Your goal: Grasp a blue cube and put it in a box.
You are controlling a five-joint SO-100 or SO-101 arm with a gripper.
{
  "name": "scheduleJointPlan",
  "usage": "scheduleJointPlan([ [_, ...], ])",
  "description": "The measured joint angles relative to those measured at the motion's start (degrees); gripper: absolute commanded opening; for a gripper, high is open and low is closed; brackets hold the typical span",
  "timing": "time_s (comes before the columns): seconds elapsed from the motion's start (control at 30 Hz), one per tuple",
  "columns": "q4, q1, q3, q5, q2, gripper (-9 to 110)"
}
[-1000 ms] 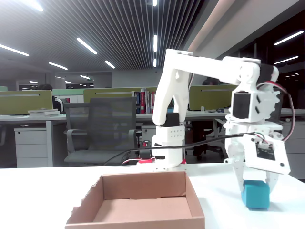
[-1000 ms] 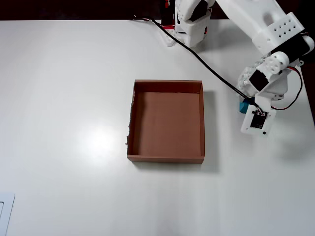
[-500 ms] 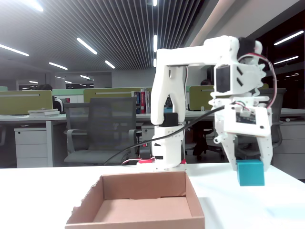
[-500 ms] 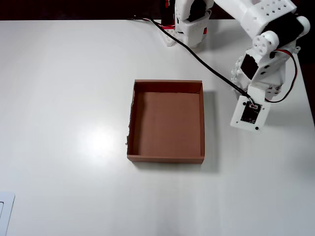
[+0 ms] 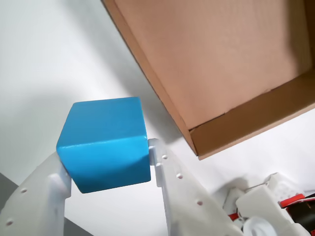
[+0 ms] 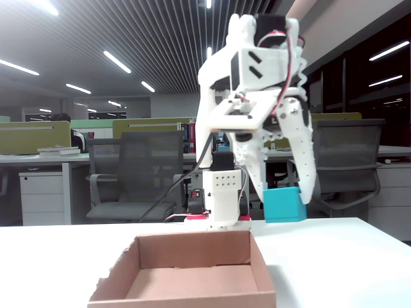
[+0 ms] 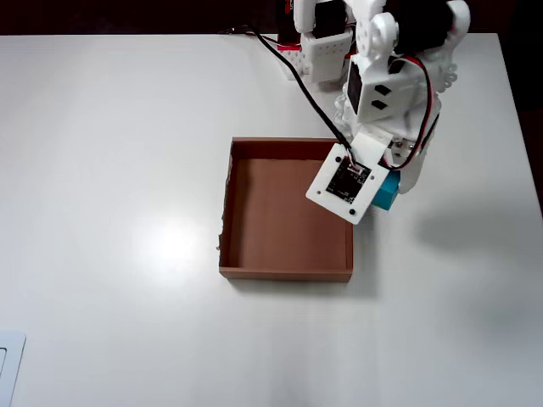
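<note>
White table, blue cube clamped between tool fingers

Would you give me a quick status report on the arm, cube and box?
Gripper shut on blue cube, held above the table. Cube beside the box, not over it. Box empty, nothing in the way.

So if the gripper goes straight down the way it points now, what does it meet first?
Probably the bare table just right of the box in the overhead view, not the box; the blue cube it holds would touch first.
</note>
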Motion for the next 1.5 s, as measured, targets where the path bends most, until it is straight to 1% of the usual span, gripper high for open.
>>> scheduleJointPlan([
  [0.33,1.93,10.72,0.0,-1.58,1.49,14],
  [0.7,2.11,16.26,1.76,-3.6,1.49,14],
  [1.0,-6.24,17.23,10.72,-3.6,1.32,14],
  [1.5,-16.35,17.84,18.81,-3.6,-7.21,14],
])
